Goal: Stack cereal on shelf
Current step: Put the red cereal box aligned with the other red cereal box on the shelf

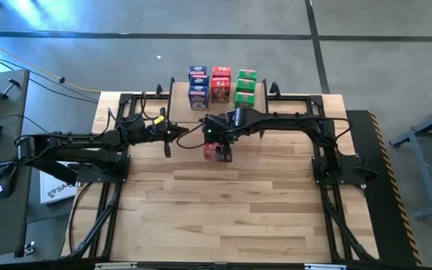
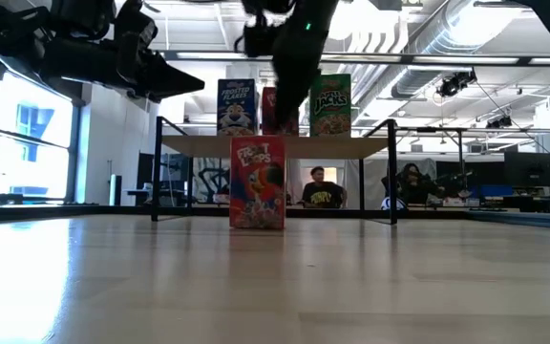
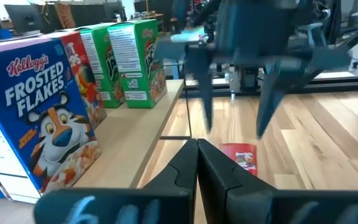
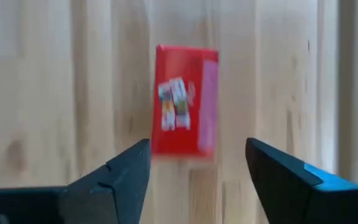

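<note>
While partly hidden overhead, the red box [image 1: 214, 152] sits beneath the spread right gripper [image 1: 222, 147].

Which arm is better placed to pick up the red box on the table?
Right: the right gripper hangs open directly above the red box. The left gripper is shut, off to the side.

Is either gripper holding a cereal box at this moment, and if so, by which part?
Nothing is held. The right gripper hangs open above the red box standing on the table; the left gripper is shut and empty beside the shelf.
</note>
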You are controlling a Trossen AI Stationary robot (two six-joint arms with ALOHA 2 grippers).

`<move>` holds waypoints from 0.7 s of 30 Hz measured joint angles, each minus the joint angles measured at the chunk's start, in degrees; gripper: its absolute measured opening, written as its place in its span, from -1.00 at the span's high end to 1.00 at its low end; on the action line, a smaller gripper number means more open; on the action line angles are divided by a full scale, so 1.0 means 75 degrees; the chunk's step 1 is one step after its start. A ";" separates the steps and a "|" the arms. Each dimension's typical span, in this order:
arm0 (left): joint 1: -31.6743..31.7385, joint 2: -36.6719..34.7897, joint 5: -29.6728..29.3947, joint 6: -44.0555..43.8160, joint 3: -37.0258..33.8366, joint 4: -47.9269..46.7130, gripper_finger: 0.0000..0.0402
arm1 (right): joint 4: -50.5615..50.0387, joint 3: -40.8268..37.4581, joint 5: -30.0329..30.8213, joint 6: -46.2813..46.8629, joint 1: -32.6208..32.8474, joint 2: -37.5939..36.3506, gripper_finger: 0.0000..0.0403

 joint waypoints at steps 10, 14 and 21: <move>-0.0160 0.0022 0.0418 -0.0019 0.0518 -0.1166 1.00 | 0.2479 -0.3096 0.0016 0.0009 0.0294 -0.2187 0.79; -0.0505 0.0355 0.0152 -0.0320 0.1051 -0.1689 0.99 | 0.4831 -0.5047 -0.0010 0.0295 0.0340 -0.3334 0.93; -0.1070 0.1616 -0.0113 -0.0212 0.2435 -0.3450 0.72 | 0.7692 -0.7543 0.0364 0.0383 0.0559 -0.5038 0.82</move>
